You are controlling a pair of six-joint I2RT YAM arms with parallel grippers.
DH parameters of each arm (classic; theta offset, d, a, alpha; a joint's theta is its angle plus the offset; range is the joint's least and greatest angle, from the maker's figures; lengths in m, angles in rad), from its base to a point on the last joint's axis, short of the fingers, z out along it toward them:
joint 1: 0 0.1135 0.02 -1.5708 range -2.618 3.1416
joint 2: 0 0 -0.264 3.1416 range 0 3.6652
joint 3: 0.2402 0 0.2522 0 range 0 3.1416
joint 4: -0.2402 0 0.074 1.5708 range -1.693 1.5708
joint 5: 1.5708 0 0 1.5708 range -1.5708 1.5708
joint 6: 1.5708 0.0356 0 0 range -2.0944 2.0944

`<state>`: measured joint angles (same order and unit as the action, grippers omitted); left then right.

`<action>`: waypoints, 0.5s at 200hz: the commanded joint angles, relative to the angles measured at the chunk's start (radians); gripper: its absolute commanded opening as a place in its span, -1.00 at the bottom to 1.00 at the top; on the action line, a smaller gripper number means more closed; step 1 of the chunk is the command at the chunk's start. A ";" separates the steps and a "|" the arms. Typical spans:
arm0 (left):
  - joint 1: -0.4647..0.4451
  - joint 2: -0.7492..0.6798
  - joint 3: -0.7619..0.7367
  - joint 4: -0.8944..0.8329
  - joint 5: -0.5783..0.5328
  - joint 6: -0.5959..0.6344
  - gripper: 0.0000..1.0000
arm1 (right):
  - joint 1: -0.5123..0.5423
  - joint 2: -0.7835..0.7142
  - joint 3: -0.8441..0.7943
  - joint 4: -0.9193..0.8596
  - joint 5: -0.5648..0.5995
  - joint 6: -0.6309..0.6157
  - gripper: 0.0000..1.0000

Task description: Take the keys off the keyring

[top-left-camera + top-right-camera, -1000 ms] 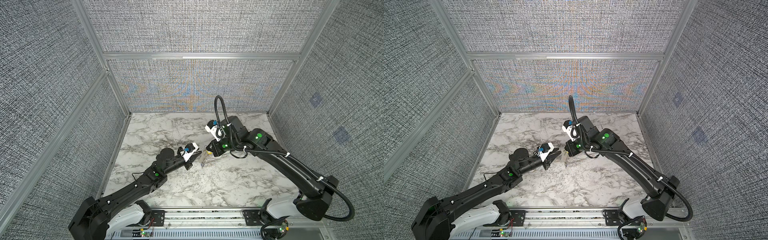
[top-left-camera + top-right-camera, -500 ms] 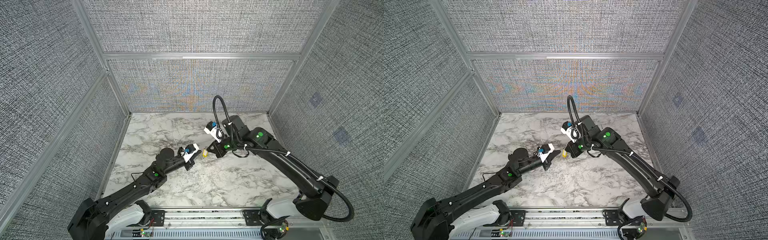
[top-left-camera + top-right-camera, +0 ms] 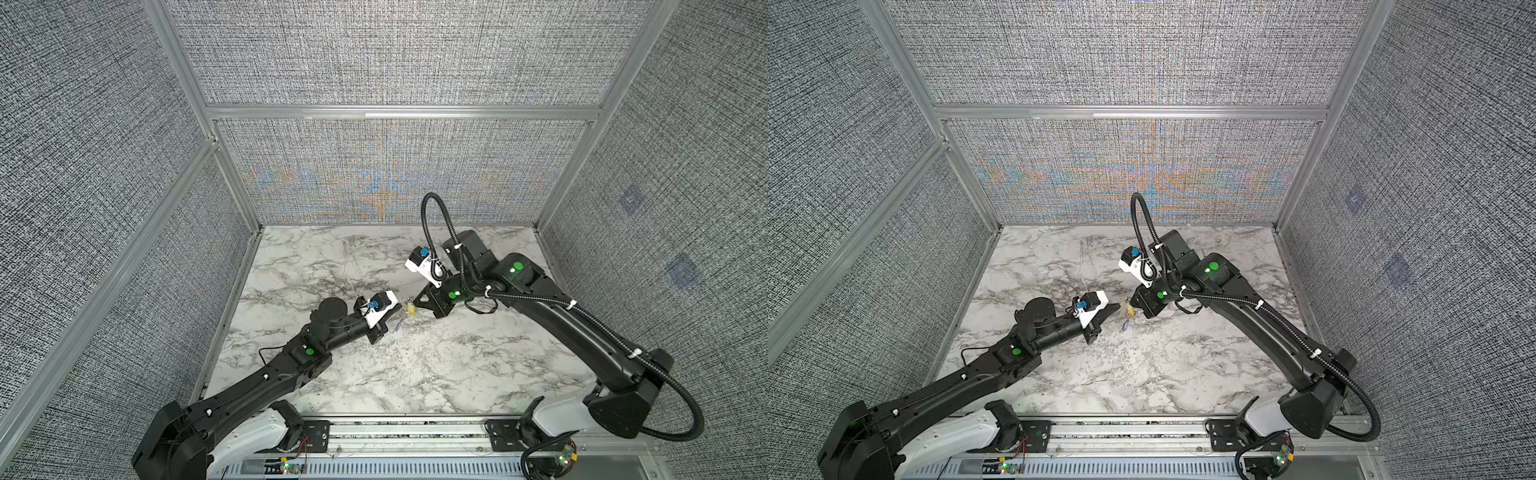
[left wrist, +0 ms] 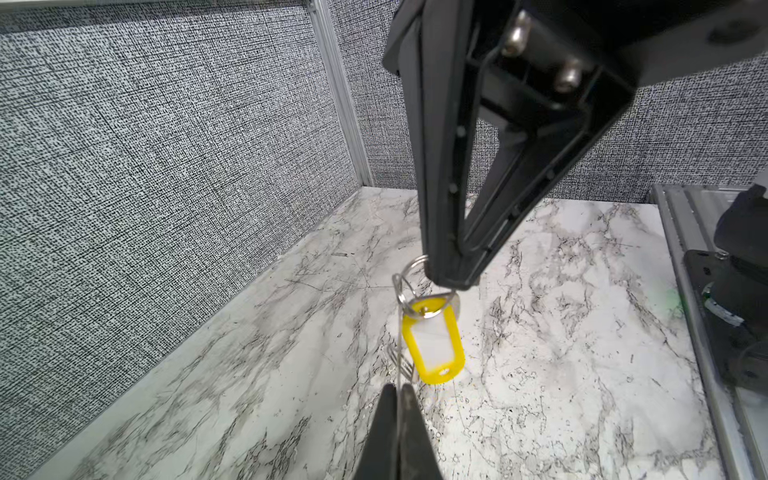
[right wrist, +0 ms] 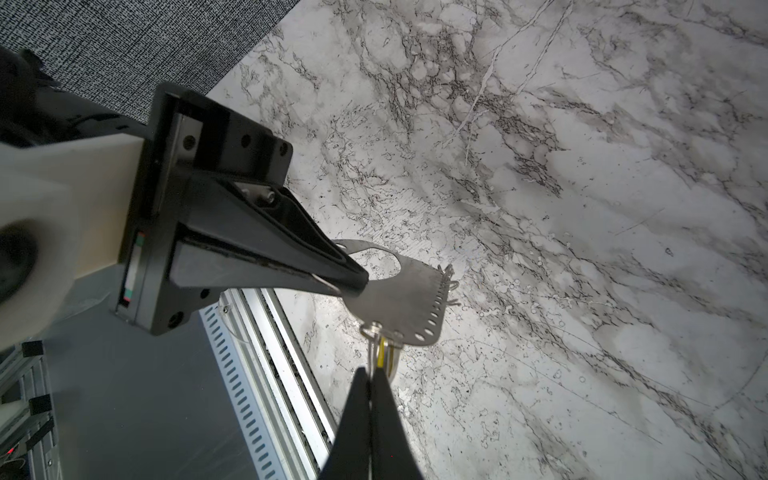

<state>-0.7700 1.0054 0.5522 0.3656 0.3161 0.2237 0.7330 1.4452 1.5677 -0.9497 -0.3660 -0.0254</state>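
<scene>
Both grippers meet above the middle of the marble table (image 3: 436, 374). The keyring (image 5: 399, 299) is a flat grey metal plate with a big hole and a row of small holes along one edge. My left gripper (image 4: 397, 392) is shut on it, and its left wrist view shows the plate edge-on. The yellow key (image 4: 434, 349) shows as a yellow plastic tag on a small wire ring hooked into the plate. My right gripper (image 5: 371, 376) is shut on that ring end. In both top views the yellow tag (image 3: 411, 308) sits between the two tips, and a bluish piece (image 3: 1124, 326) hangs just below.
Grey fabric walls with aluminium posts (image 3: 232, 178) close in the table on three sides. A metal rail (image 3: 399, 432) with both arm bases runs along the front edge. The two arms reach inward and their fingertips nearly touch.
My left gripper's jaws have closed on the keyring. The right gripper has shifted slightly left with it, and the yellow tag now shows between the two tips.
</scene>
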 commanded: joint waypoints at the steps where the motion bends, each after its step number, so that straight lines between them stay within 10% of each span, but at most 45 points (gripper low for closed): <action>1: -0.002 -0.016 -0.010 0.018 0.003 0.007 -0.78 | 0.000 -0.019 -0.015 -0.013 -0.011 -0.021 -1.00; 100: -0.006 -0.121 -0.019 -0.043 -0.008 0.068 -0.35 | 0.006 -0.077 -0.083 0.041 -0.044 -0.173 -1.00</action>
<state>-0.7761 0.8879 0.5255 0.3565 0.3130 0.2581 0.7341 1.3758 1.4899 -0.9310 -0.3851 -0.1295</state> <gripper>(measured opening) 0.323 0.049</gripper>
